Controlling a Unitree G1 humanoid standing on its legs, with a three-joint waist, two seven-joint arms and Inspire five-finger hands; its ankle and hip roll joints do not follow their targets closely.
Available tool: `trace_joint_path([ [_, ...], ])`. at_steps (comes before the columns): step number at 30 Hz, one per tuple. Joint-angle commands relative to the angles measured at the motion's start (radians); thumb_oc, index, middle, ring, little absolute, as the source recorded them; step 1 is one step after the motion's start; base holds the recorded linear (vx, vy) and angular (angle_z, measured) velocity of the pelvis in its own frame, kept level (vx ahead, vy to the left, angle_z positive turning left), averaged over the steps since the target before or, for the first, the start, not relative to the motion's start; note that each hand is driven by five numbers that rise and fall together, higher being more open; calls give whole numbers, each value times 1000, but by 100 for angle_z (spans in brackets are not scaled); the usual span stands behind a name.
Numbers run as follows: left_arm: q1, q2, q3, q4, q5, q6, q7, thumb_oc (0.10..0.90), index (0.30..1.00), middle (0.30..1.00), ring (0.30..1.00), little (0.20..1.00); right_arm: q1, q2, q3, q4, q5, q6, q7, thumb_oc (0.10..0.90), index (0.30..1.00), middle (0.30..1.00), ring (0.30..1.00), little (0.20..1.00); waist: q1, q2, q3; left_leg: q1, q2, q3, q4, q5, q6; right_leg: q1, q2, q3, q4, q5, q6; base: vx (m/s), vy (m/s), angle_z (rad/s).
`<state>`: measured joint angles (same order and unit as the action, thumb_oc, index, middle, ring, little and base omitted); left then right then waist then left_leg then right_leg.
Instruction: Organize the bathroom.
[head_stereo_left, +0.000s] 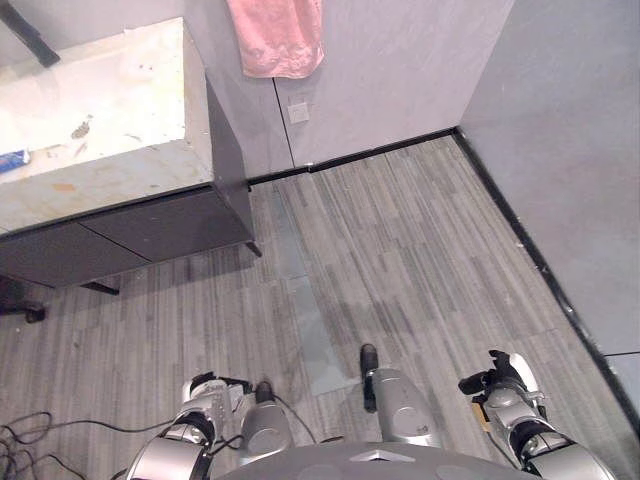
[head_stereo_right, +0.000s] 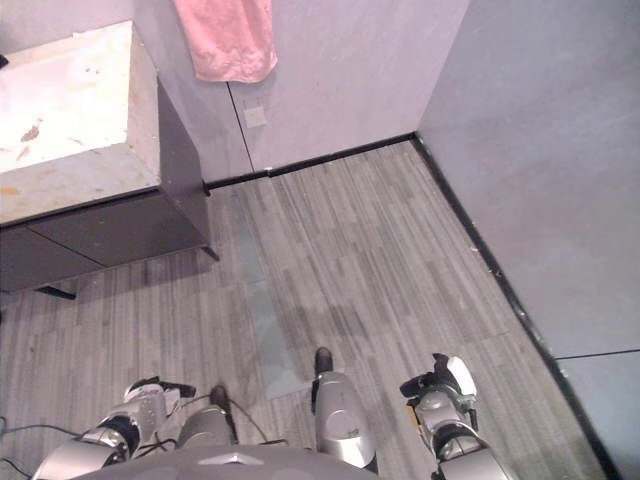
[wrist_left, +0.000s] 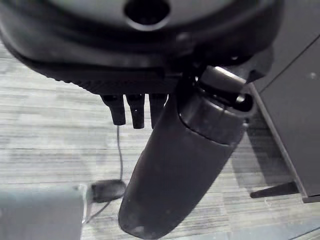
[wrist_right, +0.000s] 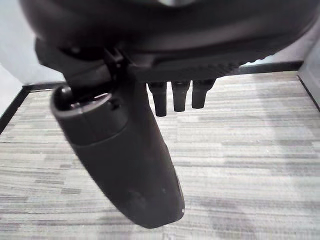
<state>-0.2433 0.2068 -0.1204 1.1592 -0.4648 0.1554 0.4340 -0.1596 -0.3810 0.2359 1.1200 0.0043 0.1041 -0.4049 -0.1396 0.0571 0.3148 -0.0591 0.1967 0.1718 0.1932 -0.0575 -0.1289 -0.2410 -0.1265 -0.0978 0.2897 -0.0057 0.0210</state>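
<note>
Left robot hand (head_stereo_left: 205, 392) and right robot hand (head_stereo_left: 505, 378) low, empty, fingers relaxed; towel (head_stereo_left: 277, 36) cut off above

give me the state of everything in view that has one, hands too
pink towel: hanging on the wall beside the cabinet
cabinet doors: shut
countertop: stained, with small bits and a blue thing lying on it
left hand: open, fingers straight, holding nothing, low over the floor
right hand: open, fingers straight, holding nothing, low over the floor
</note>
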Motion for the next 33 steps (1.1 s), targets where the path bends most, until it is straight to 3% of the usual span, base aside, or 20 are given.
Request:
trace_joint_path([
  [1,64,94,12,-38,5,11,46,800,900,900,900,900,18,-3,-2,-71,27,4,-23,800,900,900,900,900,-1,4,-24,-50,-44,19,127,-73,104,98,-127,34,7,-80,125,110,176,-18],
  [7,94,94,1,33,105,68,-53,800,900,900,900,900,24,24,2,-42,0,47,24,800,900,900,900,900,9,-16,-32,-34,-81,67,155,-133,134,119,-178,25,-35,-22,144,120,190,-31],
  [10,118,83,-28,58,168,98,-97,800,900,900,900,900,29,35,-16,4,2,53,48,800,900,900,900,900,25,-29,-40,-16,-108,89,137,-144,150,131,-221,3,-75,58,156,96,162,-23],
  [12,139,80,-37,57,185,111,-102,800,900,900,900,900,21,48,-12,24,-57,62,82,800,900,900,900,900,48,-41,-39,-1,-124,123,115,-154,158,113,-254,-53,-83,132,171,75,155,-23],
  [13,151,80,-30,60,185,112,-103,800,900,900,900,900,15,53,-7,29,-105,64,104,800,900,900,900,900,64,-37,-34,26,-112,156,100,-169,157,119,-250,-131,-53,98,183,70,138,-62],
  [14,161,79,-17,65,198,101,-100,800,900,900,900,900,9,59,2,35,-135,63,119,800,900,900,900,900,75,-34,-34,42,-97,200,74,-157,161,118,-223,-189,-20,44,178,75,85,-94],
  [15,169,78,-11,70,194,85,-92,800,900,900,900,900,9,62,16,41,-130,65,125,800,900,900,900,900,69,-29,-38,47,-94,204,56,-139,162,109,-146,-161,12,-25,169,33,20,-130],
  [16,170,79,-12,70,191,82,-88,800,900,900,900,900,11,62,20,43,-124,64,123,800,900,900,900,900,66,-29,-41,46,-96,199,51,-135,160,107,-113,-148,13,-49,163,60,-31,-114],
  [17,169,82,-16,66,194,81,-87,800,900,900,900,900,19,65,28,46,-110,58,118,800,900,900,900,900,58,-32,-47,45,-107,180,41,-127,156,108,-48,-125,-1,-89,149,31,-110,-71],
  [18,155,90,-44,65,203,76,-89,800,900,900,900,900,33,67,38,58,-81,34,101,800,900,900,900,900,46,-56,-56,18,-145,133,43,-106,152,94,37,-89,-69,-68,114,1,-119,0],
  [22,111,74,-61,52,155,53,-71,800,900,900,900,900,27,56,33,65,-34,40,78,800,900,900,900,900,28,-46,-59,-21,-166,55,48,-80,143,108,72,-45,-85,-81,67,-12,-82,86],
  [26,99,62,-61,51,163,46,-76,800,900,900,900,900,40,54,31,68,-31,31,69,800,900,900,900,900,15,-45,-67,-23,-164,53,79,-87,143,113,76,-39,-85,-83,53,34,-47,18],
  [28,100,56,-56,53,151,36,-78,800,900,900,900,900,44,52,39,64,-38,33,67,800,900,900,900,900,15,-51,-72,-46,-160,26,158,-86,137,124,78,-28,-82,-93,40,71,-27,26],
  [30,109,50,-53,57,159,26,-82,800,900,900,900,900,45,50,47,64,-47,14,76,800,900,900,900,900,22,-59,-71,-64,-128,-3,210,-69,136,138,80,-21,-67,-110,26,70,31,27],
  [33,110,48,-59,63,185,34,-82,800,900,900,900,900,43,52,46,67,4,-14,100,800,900,900,900,900,17,-61,-86,-14,-56,-4,125,-38,123,148,75,-25,-66,-117,27,86,123,-3],
])
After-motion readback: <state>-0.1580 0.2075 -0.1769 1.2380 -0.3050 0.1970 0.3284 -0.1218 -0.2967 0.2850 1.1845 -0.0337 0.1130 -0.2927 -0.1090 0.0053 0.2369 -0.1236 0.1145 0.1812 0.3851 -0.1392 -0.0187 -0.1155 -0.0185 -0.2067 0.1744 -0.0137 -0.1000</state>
